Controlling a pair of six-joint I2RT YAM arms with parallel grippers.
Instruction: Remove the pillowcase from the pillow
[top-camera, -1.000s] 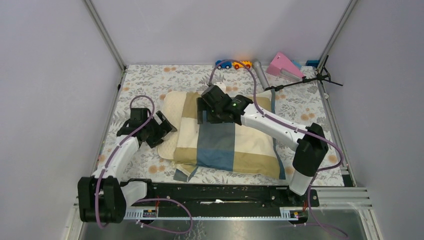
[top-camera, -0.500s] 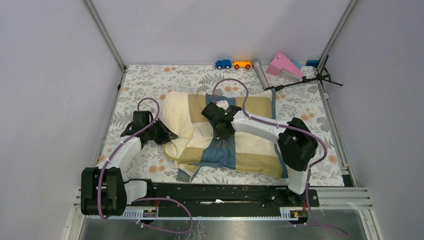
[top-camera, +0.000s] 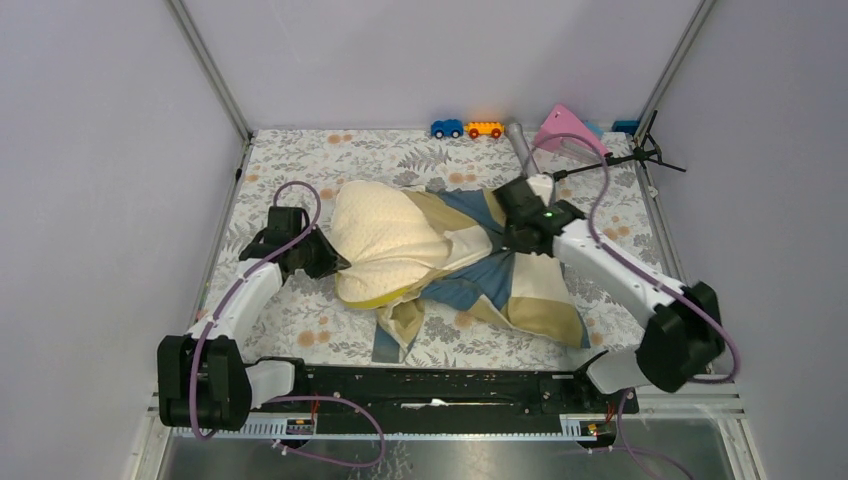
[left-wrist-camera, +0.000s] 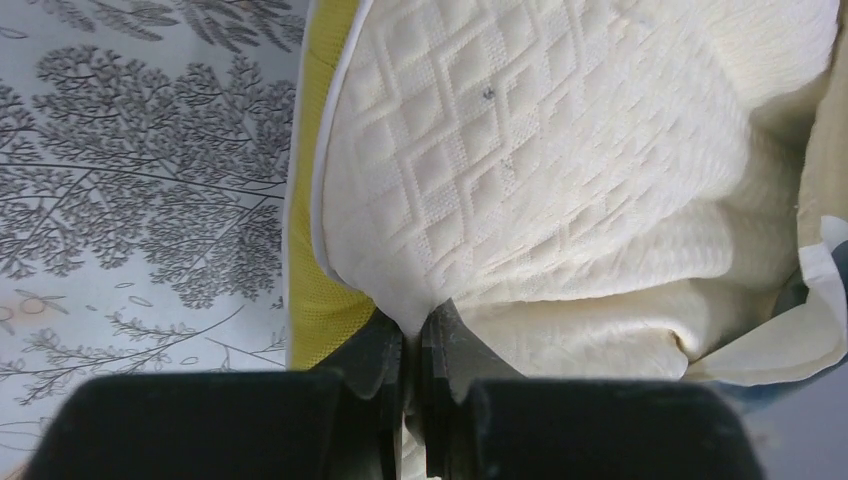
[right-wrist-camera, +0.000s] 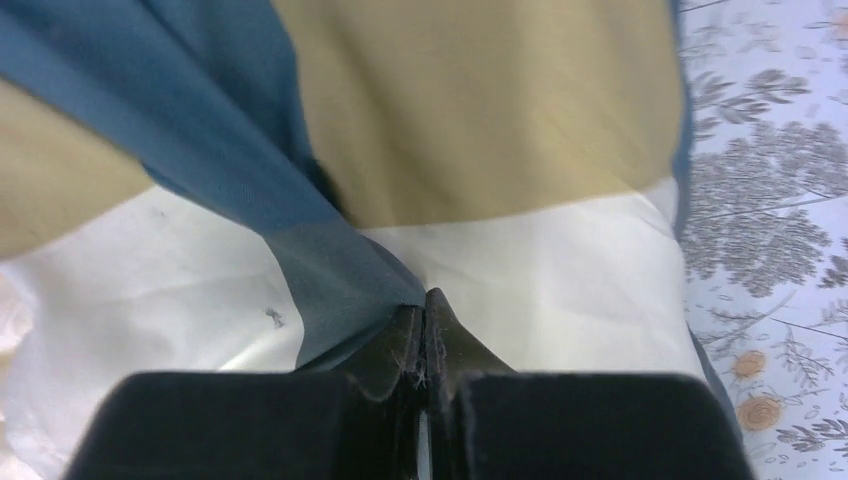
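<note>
Now one pillow (top-camera: 385, 235) and one pillowcase (top-camera: 530, 300), each clamped by jaws.

Pale lilac walls (top-camera: 430, 60), aluminium corner posts (top-camera: 210, 70), grey floral table covering (top-camera: 290, 160) (orange blooms).

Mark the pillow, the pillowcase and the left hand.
pillow (top-camera: 385, 240): top external view, bare quilted top face.
pillowcase (top-camera: 548, 302): top external view, tan block at its near right end.
left hand (left-wrist-camera: 414, 332): left wrist view, midway between the fingertips, shut on the pillow's edge.
</note>
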